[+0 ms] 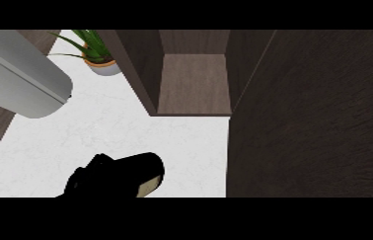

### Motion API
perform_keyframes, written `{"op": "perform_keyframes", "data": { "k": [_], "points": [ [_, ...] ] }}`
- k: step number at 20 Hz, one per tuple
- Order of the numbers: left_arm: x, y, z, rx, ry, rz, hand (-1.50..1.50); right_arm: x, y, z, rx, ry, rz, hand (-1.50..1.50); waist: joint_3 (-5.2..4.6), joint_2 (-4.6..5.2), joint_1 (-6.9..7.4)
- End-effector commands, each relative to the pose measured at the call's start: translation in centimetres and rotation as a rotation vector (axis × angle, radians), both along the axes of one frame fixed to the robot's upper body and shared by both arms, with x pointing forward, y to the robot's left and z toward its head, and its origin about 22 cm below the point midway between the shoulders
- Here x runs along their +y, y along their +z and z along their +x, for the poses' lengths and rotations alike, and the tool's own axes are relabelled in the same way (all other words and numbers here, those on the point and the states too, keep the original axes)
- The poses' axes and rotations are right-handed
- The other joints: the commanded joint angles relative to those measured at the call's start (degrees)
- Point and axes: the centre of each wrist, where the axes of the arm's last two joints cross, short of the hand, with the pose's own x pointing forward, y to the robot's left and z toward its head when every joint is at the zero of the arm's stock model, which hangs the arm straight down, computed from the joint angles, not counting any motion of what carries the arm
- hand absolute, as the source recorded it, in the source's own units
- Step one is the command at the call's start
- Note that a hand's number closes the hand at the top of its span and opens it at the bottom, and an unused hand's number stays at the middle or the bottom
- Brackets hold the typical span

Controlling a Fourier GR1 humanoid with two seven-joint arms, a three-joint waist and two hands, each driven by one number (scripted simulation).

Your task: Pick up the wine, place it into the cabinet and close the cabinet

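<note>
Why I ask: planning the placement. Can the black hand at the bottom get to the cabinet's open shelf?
Probably yes: the door stands swung open at the right, nothing shows on the shelf, and only bare counter lies between it and the hand.

We see a black hand (116, 177) low on the white counter (109, 130), curled around something pale. The cabinet (193, 81) stands open, its door (299, 115) at the right. A plant (98, 54) sits beside a rounded grey object (33, 81).
</note>
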Motion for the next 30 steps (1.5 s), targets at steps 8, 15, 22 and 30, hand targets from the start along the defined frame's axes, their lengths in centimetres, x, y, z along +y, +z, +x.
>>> {"op": "perform_keyframes", "data": {
  "k": [8, 15, 22, 30],
  "points": [
    [-4.3, 7.4, 5.5, -0.03, 0.01, -0.015, 1.5, -0.9, -0.5, -1.5, 0.009, -0.003, -0.015, -1.5, -0.02, 0.05, -0.57],
    [-8.1, 10.1, 10.0, -0.063, 0.029, 0.024, 1.5, -0.2, -0.4, -1.2, 0.003, 0.016, -0.007, -1.5, -0.04, 0.11, -0.87],
    [-11.6, 9.3, 11.1, -0.07, 0.065, 0.13, 1.5, -1.3, -0.1, -0.5, -0.004, 0.013, 0.013, -1.5, -0.04, 0.09, -0.71],
    [-14.4, 8.8, 12.7, -0.023, 0.032, 0.222, 1.5, -1.4, -0.3, -1.0, -0.008, -0.009, -0.009, -1.5, -0.04, 0.08, -0.84]
  ]
}}
